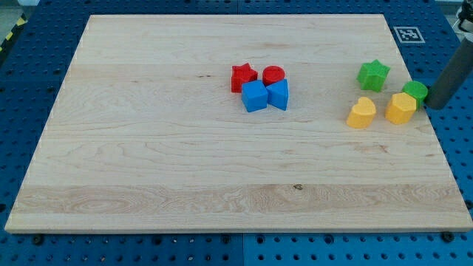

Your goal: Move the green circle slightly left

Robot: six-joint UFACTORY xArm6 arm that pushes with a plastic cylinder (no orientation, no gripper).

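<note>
Wooden table (148, 148) sitting on blue pegboard. My tip (430, 106), a plain rod tool with nothing to open or close, is touching the green circle (414, 91) from the view's right, apparently starting the push. Next: short leftward nudge, avoiding the yellow block (400, 108).

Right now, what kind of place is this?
Likely a robotics lab bench: a wooden board on a blue perforated table, a printed marker tag, small coloured blocks, and my tip beside the green circle.

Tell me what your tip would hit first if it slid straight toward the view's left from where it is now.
My tip sits just right of the green circle, so it would likely meet that first. The yellow block lies close below that line; depth is unclear.
</note>
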